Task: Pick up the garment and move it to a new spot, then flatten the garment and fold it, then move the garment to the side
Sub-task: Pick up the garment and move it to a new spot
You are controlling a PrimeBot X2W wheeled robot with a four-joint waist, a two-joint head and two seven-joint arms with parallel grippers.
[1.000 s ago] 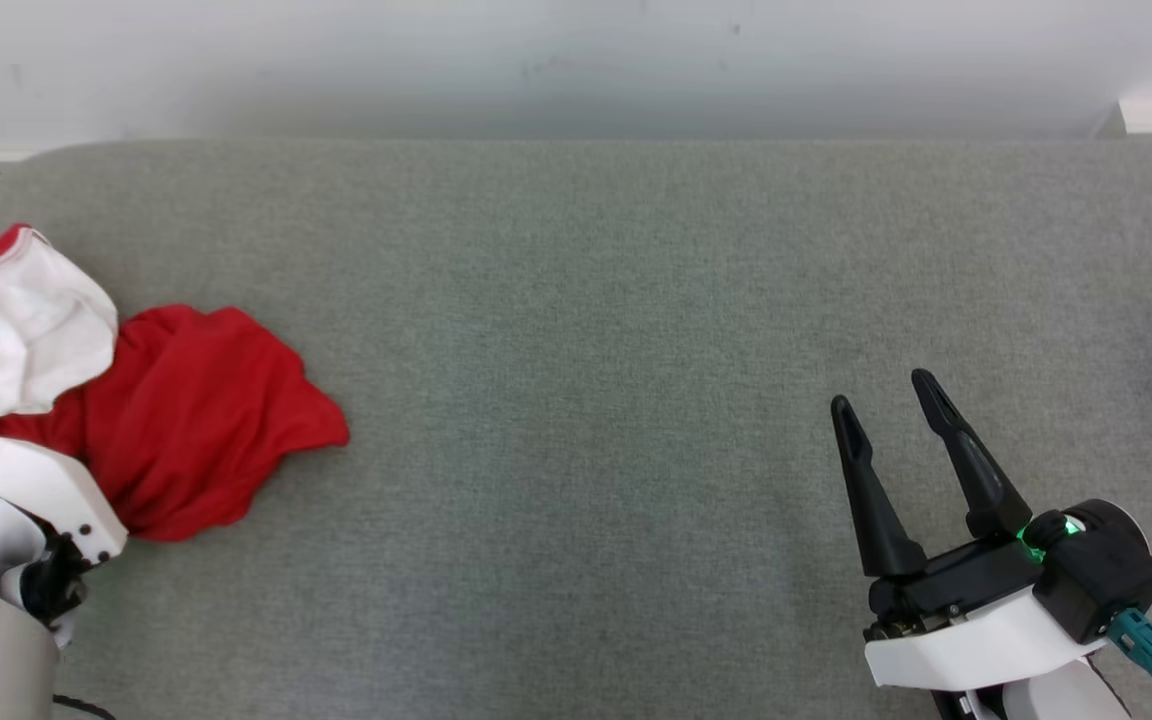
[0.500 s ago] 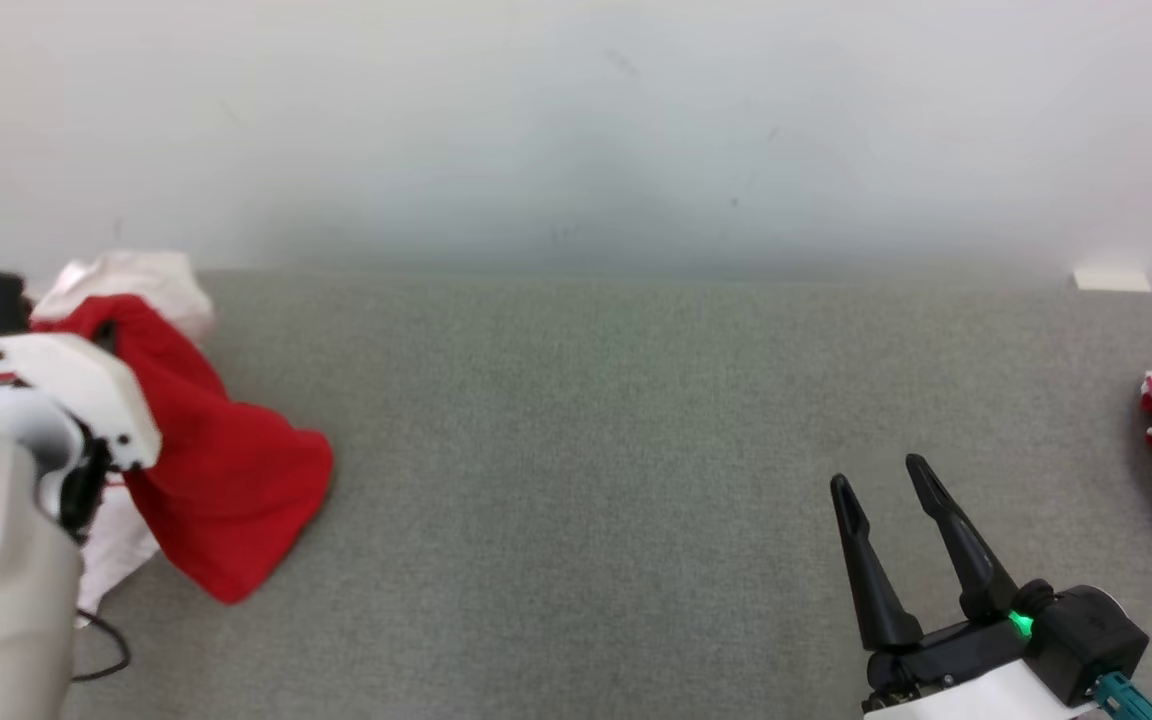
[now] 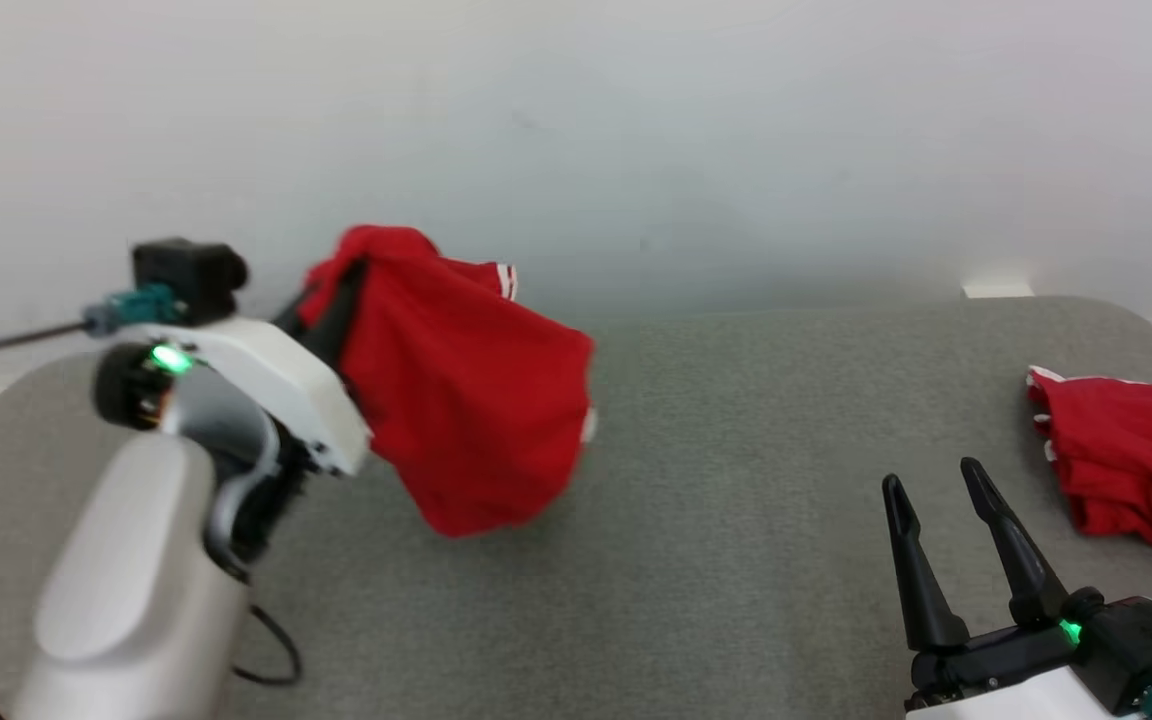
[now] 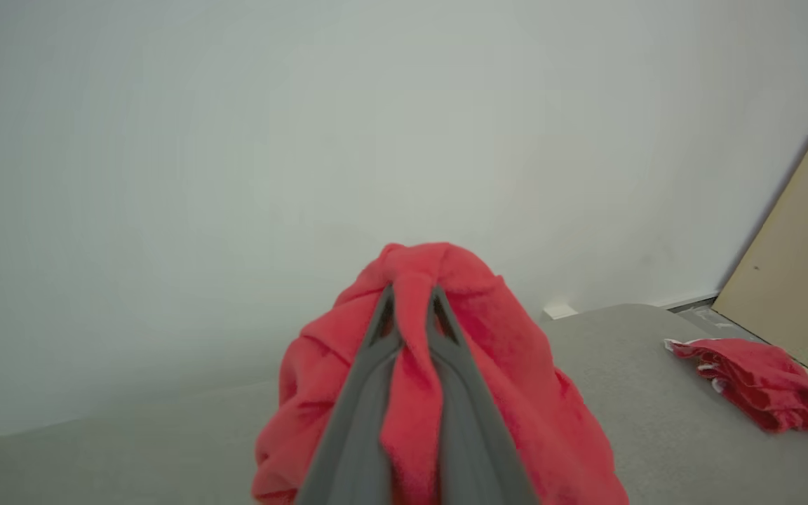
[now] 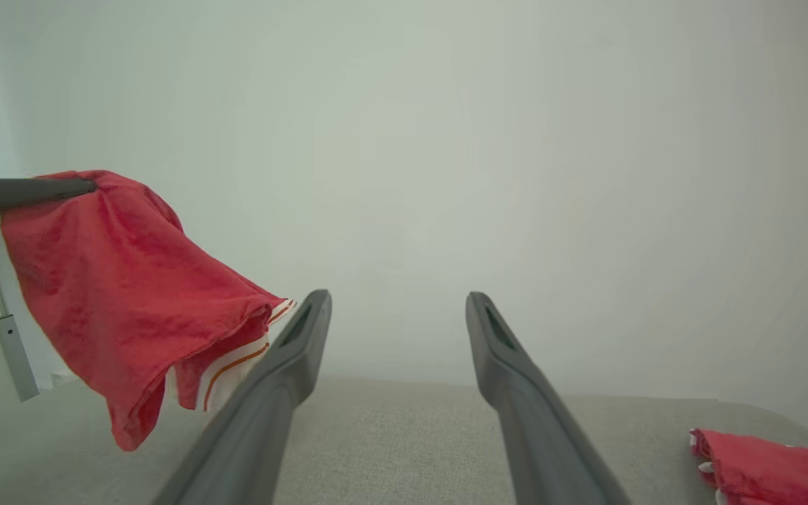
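Left tool point(image 4: 409, 298): we see its two dark fingers pressed close together with a fold of red cloth pinched between them. It has a firm hold of the garment and is raised over the left part of the desk.
Garment point(image 3: 466, 400): red, with a white striped hem showing at one edge. We find it hanging from the left tool, bunched at the grip and draping down and to the right. Its lowest tip comes close to the desk, but we cannot tell whether it touches.
Desk point(image 3: 736, 520): covered in grey fabric, with rounded corners, and set against a pale wall point(image 3: 636, 120).
Right tool point(image 3: 930, 474): its fingers are spread wide with nothing between them, pointing towards the wall. We see it low over the near right part of the desk, well apart from the garment.
Second cloth point(image 3: 1126, 470): red with white trim, lying crumpled on the desk near its far right corner, beyond the right tool.
Board point(image 4: 804, 266): a tan panel standing at a slant past the right end of the desk, seen in the left wrist view.
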